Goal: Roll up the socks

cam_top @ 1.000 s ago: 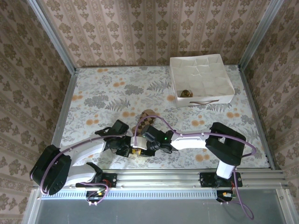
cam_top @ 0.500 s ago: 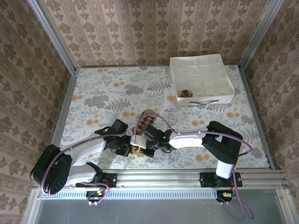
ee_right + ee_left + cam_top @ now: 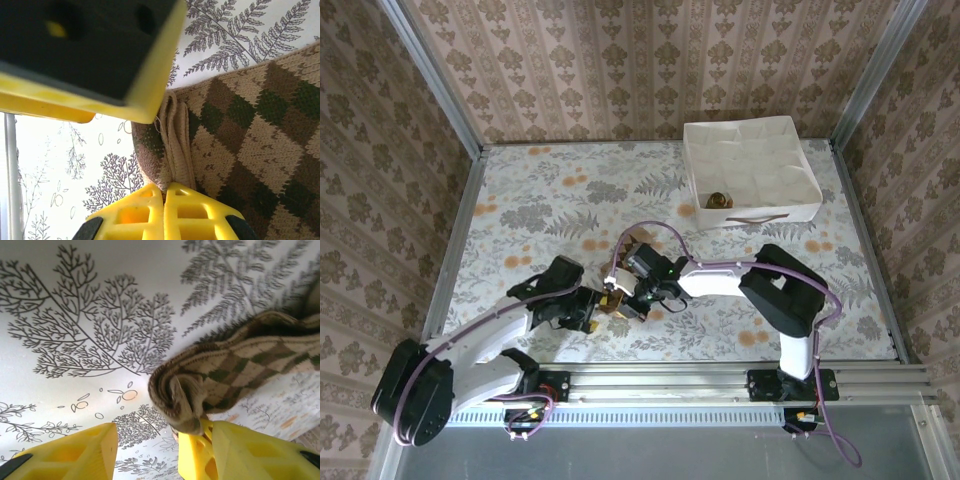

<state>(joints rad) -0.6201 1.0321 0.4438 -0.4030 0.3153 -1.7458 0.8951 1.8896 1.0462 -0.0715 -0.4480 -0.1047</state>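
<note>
argyle sock (image 3: 220,375) half-rolled, 6 o'clock on table (image 3: 520,210) | left gripper (image 3: 147,447) just sprang apart — roll brushes one finger | right gripper (image 3: 164,196) newly clamped on roll edge | likely regrip — rolling unfinished | rolled sock (image 3: 718,199) in box (image 3: 790,211), 1 o'clock

Argyle sock (image 3: 235,370) half-rolled, lying on table (image 3: 540,190) centre; rolled bundle (image 3: 717,199) inside box (image 3: 760,165).
</note>
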